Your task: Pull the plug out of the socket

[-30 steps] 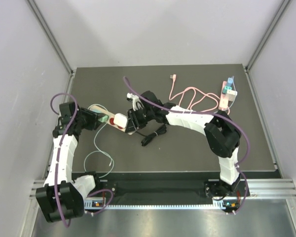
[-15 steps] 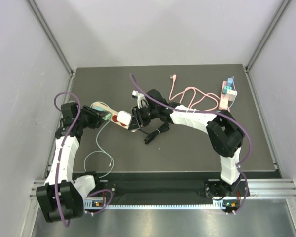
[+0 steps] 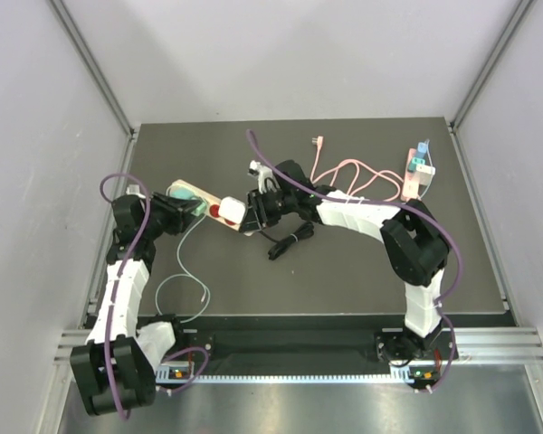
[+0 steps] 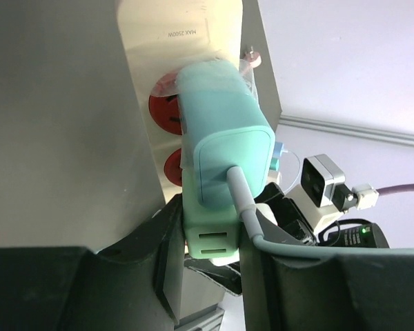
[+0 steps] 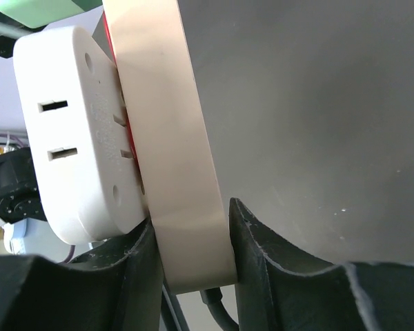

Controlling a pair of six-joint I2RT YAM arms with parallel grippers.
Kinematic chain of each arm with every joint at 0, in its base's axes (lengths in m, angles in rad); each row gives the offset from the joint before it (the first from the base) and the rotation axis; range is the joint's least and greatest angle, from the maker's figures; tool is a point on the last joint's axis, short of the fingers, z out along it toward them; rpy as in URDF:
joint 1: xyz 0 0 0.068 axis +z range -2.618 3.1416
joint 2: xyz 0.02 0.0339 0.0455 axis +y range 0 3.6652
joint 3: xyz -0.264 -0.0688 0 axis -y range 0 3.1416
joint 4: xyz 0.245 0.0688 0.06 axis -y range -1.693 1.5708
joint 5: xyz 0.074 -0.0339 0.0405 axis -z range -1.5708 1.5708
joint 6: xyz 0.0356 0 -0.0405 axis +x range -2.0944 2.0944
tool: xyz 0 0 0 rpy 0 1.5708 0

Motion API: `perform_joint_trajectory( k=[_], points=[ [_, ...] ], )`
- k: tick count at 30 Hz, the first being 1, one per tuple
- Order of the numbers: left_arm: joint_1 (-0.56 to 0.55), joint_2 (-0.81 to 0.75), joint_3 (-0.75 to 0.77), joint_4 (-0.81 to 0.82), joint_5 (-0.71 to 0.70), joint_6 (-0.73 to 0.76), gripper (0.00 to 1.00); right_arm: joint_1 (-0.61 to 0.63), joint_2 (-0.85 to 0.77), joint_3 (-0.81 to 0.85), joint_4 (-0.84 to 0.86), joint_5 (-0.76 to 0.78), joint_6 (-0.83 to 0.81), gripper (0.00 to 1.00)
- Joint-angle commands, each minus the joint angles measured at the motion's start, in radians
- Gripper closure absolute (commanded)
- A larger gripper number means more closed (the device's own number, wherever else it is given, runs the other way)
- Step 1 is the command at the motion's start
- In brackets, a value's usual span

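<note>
The grasp looks set but the pull itself is not finished, as far as these views tell. The power strip [image 3: 197,195] lies toward ten o'clock from the middle of the counter [image 3: 362,271], stretched between the two arms. The left pincer [image 4: 210,252] comes in from the strip's nine o'clock side and is clamped on the mint-green slotted block beside the teal plug [image 4: 224,138], its fingers pressing the block on both sides below where the pale cable [image 4: 245,207] leaves the plug. In the left wrist view the plug sits against the cream face of the strip, covering one of the red sockets [image 4: 164,114]. It appears seated or at most slightly lifted. The pins cannot be made out from this angle, so how far it has come free is uncertain. The right pincer [image 5: 193,252] is closed on the strip's end at about four o'clock, one finger on each flat side, which should hold the strip against the pull. A white adapter [image 5: 72,131] is plugged in just beside that grip, with a thin gap showing at its base. What remains, by my reading, is to draw the mint-green block straight away from the strip face while the right arm braces, until the pins come clear.
</note>
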Motion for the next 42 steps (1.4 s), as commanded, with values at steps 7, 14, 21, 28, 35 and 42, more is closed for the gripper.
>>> perform_joint_trajectory(
  k=[7,14,21,28,35,42],
  points=[
    [-0.009,-0.029,0.199,-0.119,0.169,0.179,1.0,-0.116,0.021,-0.03,-0.078,0.301,0.097,1.0],
    [-0.007,0.073,0.445,-0.659,-0.206,0.248,1.0,-0.12,0.018,-0.033,-0.098,0.347,0.092,1.0],
    [-0.009,0.141,0.531,-0.816,-0.261,0.213,1.0,-0.118,0.022,-0.017,-0.119,0.395,0.071,1.0],
    [-0.009,0.172,0.549,-0.821,-0.215,0.233,1.0,-0.109,0.016,-0.019,-0.115,0.426,0.039,1.0],
    [-0.007,0.124,0.516,-0.749,-0.218,0.296,1.0,-0.11,-0.002,-0.044,-0.07,0.355,0.043,1.0],
    [-0.007,0.113,0.441,-0.682,-0.254,0.317,1.0,-0.12,-0.004,-0.056,-0.043,0.309,0.048,1.0]
  ],
)
